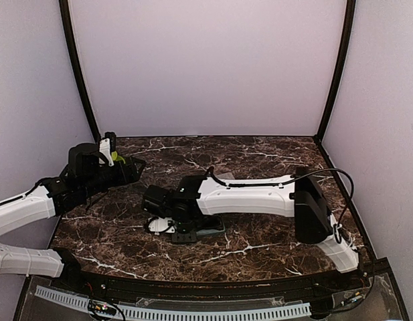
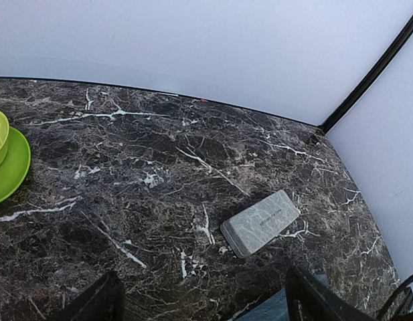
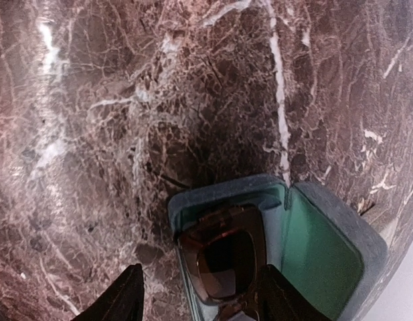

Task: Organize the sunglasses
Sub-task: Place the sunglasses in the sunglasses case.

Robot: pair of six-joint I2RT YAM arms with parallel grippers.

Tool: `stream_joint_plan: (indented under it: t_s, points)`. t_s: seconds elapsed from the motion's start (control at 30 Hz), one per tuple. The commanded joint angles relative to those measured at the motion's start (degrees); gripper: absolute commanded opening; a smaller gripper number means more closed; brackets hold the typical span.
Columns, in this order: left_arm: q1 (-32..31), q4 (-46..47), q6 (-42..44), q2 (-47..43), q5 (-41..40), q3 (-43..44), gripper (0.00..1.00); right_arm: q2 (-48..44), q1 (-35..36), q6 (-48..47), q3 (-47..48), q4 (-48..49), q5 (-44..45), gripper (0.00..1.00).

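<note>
Right end effector (image 3: 203, 271) spread, straddling brown-framed sunglasses (image 3: 223, 257) seated in open case (image 3: 213, 195) on counter (image 3: 92, 134); left end effector (image 2: 201, 274) spread, empty. Best: retreat straight up without snagging them, then fold lid (image 3: 326, 261) shut.

The top camera sits high up behind both arms and looks down and forward. It is far off, so it sees the whole marble table (image 1: 260, 150), the left arm (image 1: 32, 207) and the right arm (image 1: 253, 197). The left wrist camera rides high and looks across the table to the far right corner, past a shut grey case (image 2: 260, 223). The right wrist camera hangs very close over the table and looks nearly straight down into an open case (image 3: 326, 254) holding the sunglasses (image 3: 223, 257). Top and right wrist views share that open case. Top and left wrist views share the black corner post (image 1: 336, 67).
</note>
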Motion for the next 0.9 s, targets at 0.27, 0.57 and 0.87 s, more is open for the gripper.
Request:
stream_joint_plan:
  t_s: [0.27, 0.57, 0.87]
  points:
    - [-2.06, 4.36, 1.37, 0.59, 4.85, -5.74, 0.88, -29.3, -5.54, 10.25, -29.76, 21.7, -7.63, 0.67]
    - [-15.66, 5.82, 2.01, -0.67, -2.18, -14.15, 0.97, -44.14, -14.28, 21.71, -50.05, 32.33, -14.58, 0.75]
    - [-26.11, 14.05, 4.97, 9.16, -6.27, -18.54, 0.99, -48.36, -18.97, 28.61, -63.06, 39.38, -18.11, 0.79]
